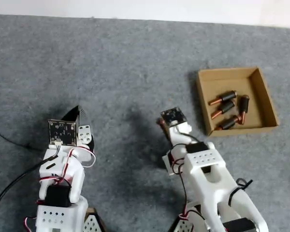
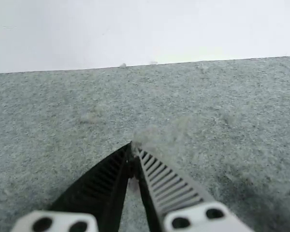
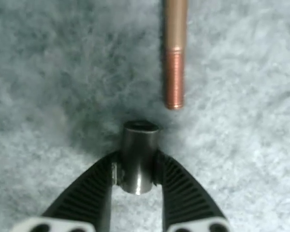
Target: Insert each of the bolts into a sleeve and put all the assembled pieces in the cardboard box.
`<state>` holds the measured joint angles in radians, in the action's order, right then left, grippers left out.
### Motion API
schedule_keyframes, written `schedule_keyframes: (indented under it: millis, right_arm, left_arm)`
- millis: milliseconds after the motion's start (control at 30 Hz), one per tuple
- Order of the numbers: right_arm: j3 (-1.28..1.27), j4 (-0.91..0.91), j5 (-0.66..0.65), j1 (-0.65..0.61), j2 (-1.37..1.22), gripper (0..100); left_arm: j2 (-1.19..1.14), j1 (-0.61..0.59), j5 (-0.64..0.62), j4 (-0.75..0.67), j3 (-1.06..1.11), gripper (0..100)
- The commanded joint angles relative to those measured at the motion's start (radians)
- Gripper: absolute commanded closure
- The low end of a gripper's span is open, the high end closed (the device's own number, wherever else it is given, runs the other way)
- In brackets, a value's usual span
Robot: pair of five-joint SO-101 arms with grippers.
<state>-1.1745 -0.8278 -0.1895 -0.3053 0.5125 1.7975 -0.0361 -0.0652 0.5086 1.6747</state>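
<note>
My right gripper (image 3: 137, 162) is shut on a short dark metal sleeve (image 3: 139, 154), held just above the grey carpet with its open bore facing forward. A copper bolt (image 3: 175, 53) lies on the carpet just ahead of the sleeve, threaded end toward it and slightly off to one side. In the high view the right arm's wrist (image 1: 174, 118) sits left of the cardboard box (image 1: 201, 94), which holds several assembled pieces (image 1: 223, 98). My left gripper (image 2: 133, 151) is shut with nothing in it, raised well above bare carpet at the left (image 1: 79, 116).
Grey carpet (image 1: 135, 63) covers the table, with open room between the arms and toward the back. A pale wall (image 2: 145, 29) bounds the far edge. A black cable (image 1: 9, 186) trails from the left arm's wrist camera.
</note>
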Motion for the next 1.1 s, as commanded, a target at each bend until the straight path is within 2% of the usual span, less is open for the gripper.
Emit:
schedule_keyframes:
  millis: [0, 133, 367, 600, 767, 933, 1000, 1067]
  right_arm:
    - [0.028, -0.002, -0.008, 0.045, 0.002, 99.5]
    - [0.008, 0.062, -0.011, 0.045, 0.136, 99.5]
    - [-0.229, 0.145, -0.035, 0.107, 0.576, 99.5]
    - [-0.43, 0.105, -0.077, 0.127, 1.03, 99.5]
    - [-0.504, -0.018, -0.074, 0.127, 1.32, 99.5]
    - [-0.519, -0.015, -0.075, 0.128, 1.3, 99.5]
    - [-0.526, -0.008, -0.072, 0.15, 1.314, 99.5]
    - [-0.522, -0.005, -0.071, 0.199, 1.328, 99.5]
  left_arm:
    - [0.015, 0.015, -0.006, -0.025, 0.021, 99]
    - [0.015, 0.015, -0.006, -0.025, 0.019, 99]
    - [0.005, 0.044, -0.011, -0.025, -0.007, 99]
    - [-0.054, 0.073, -0.008, -0.023, -0.07, 99]
    - [-0.397, 0.143, -0.008, -0.025, -0.234, 99]
    - [-0.967, 0.317, -0.015, -0.025, -0.513, 99]
    - [-1.178, 0.39, -0.06, -0.025, -0.625, 99]
    - [-1.337, 0.432, -0.164, -0.021, -0.739, 97]
